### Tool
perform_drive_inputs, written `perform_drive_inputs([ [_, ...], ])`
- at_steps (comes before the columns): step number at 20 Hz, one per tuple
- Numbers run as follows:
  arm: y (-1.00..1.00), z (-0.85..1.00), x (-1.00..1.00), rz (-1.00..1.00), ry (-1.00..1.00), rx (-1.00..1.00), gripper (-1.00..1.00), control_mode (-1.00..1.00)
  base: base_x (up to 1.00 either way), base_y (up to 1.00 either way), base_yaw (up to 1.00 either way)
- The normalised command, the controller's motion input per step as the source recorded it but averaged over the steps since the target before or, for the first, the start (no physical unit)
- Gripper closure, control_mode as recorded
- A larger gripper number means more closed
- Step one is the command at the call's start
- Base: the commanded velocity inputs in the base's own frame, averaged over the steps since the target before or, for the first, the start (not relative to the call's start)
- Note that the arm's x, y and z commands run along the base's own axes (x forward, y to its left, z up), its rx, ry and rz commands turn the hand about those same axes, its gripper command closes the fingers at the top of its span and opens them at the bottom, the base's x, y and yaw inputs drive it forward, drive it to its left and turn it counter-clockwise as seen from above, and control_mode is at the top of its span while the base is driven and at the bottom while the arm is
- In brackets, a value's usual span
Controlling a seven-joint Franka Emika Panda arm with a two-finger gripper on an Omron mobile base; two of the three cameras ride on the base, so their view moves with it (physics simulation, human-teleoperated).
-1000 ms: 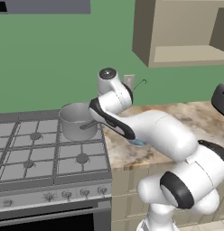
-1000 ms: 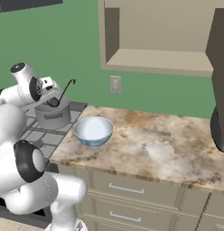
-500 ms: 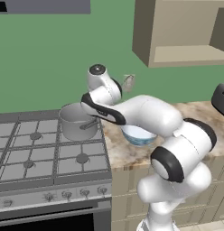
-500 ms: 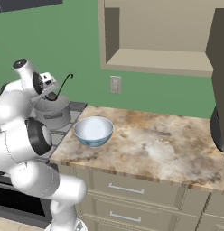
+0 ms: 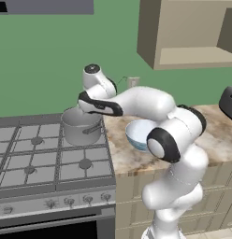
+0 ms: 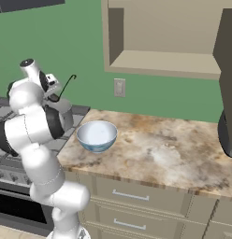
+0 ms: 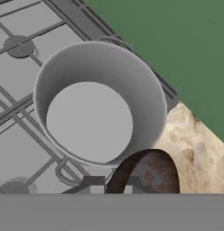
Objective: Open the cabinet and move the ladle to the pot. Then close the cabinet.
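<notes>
Over the stove's back right burner in the left base view, the grey metal cylindrical pot (image 5: pixel 81 126) stood under the tool (image 5: pixel 90 103). From the right base view, the tool (image 6: pixel 51 91) gripped the slim dark-grey ladle (image 6: pixel 64 87). Hand view: the pot (image 7: pixel 98 104) gaped empty, ladle scoop (image 7: pixel 145 173) just beside its rim.

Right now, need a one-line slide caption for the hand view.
Hand camera over the empty pot on the stove, ladle scoop at the pot's near rim, counter beside.
</notes>
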Motion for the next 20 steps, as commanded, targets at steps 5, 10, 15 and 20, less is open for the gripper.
perform_drive_inputs([
  [5, 0.26, -0.16, 0.53, 0.00, 0.15, 0.00, 1.00, -1.00, 0.00, 0.00, 0.00],
  [10, 0.26, -0.24, 0.40, 0.00, 0.13, -0.01, 1.00, -1.00, 0.00, 0.00, 0.00],
  [15, 0.20, -0.24, 0.30, 0.00, 0.09, -0.01, 1.00, -1.00, 0.00, 0.00, 0.00],
  [20, 0.11, -0.31, 0.32, 0.00, 0.06, -0.01, 1.00, -1.00, 0.00, 0.00, 0.00],
])
